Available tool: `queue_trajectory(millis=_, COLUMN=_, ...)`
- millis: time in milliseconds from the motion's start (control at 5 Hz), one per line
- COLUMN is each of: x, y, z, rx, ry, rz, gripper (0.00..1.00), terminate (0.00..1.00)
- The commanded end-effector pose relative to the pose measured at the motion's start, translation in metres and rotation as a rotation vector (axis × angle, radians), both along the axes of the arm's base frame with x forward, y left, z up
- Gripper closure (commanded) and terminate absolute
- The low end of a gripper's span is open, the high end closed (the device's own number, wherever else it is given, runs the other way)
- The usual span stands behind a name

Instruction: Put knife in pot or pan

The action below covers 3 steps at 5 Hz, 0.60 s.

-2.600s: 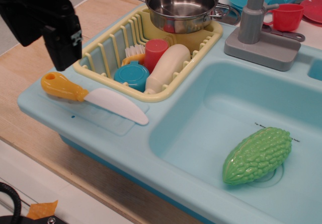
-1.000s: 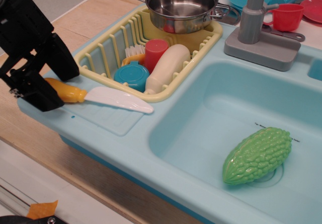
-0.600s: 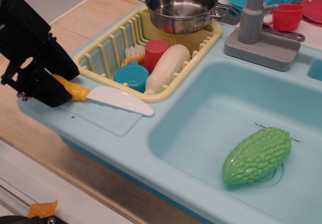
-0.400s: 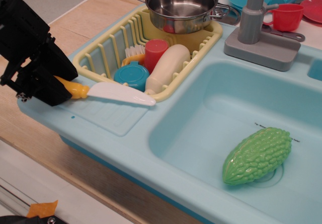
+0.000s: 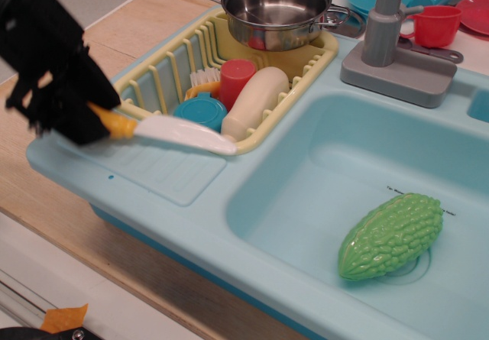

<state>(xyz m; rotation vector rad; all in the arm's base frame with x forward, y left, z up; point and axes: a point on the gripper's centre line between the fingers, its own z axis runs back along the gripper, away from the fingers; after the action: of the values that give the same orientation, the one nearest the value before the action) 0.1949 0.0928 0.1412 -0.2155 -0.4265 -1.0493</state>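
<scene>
The black gripper (image 5: 82,118) comes in from the upper left, angled down and to the right, its fingers clamped on the yellow-orange handle of the toy knife (image 5: 172,131). The knife is raised off the pale blue sink counter (image 5: 145,173), its white blade pointing right, the tip over the near rim of the yellow dish rack (image 5: 263,130). The steel pot (image 5: 276,10) sits at the rack's far end, well apart from the knife.

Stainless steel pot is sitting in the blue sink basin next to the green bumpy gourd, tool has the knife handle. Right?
Not the basin. The observation.image view shows the stainless steel pot sitting on the yellow slatted dish rack; only the green bumpy gourd lies in the basin. The tool does hold the yellow-handled white knife.
</scene>
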Motion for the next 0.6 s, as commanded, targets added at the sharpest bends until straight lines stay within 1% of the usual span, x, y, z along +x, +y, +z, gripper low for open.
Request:
queue_trajectory(millis=0, x=0.041, y=0.004, z=0.055, rx=0.087, ry=-0.062, rz=-0.085, gripper=0.00, terminate=0.00)
queue_trajectory(millis=200, x=0.069, y=-0.004, z=0.065, rx=0.053, ry=-0.171, rz=-0.133, gripper=0.00, terminate=0.00)
queue_trajectory(millis=400, x=0.113, y=-0.019, z=0.070, rx=0.014, ry=-0.216, rz=-0.229, gripper=1.00, terminate=0.00)
